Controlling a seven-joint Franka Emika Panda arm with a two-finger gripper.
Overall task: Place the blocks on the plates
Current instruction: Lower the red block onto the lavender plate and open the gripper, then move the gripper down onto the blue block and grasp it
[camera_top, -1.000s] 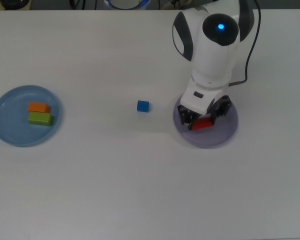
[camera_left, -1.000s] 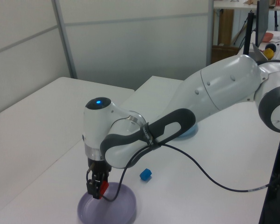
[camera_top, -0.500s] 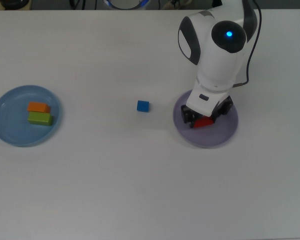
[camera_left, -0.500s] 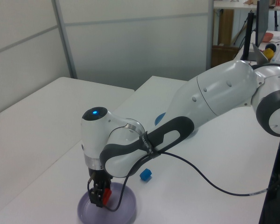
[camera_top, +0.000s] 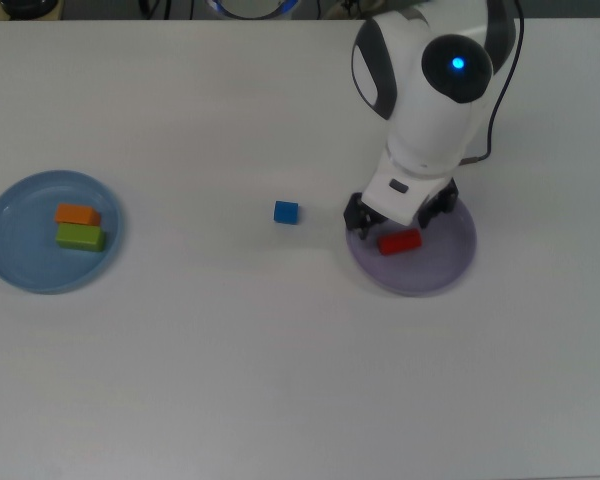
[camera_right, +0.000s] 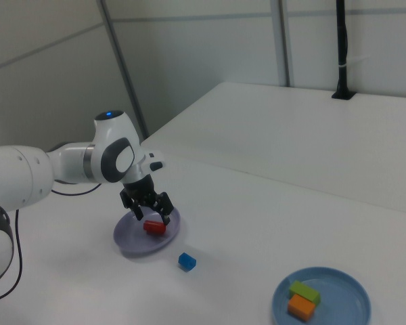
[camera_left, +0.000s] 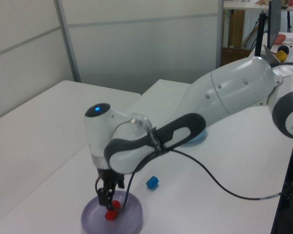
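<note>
The gripper [camera_top: 395, 217] hangs open and empty over the red block [camera_top: 400, 241] on the purple plate [camera_top: 450, 268]; the blue cube [camera_top: 286, 212] lies mid-tabletop beside it.

Bare table [camera_top: 280, 350] surrounds the blue cube [camera_top: 286, 212]; nothing seems to block it.

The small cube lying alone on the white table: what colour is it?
Blue, clearest in the top view.

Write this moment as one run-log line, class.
gripper: open above red block | red block: on purple plate | blue cube: on table
</note>
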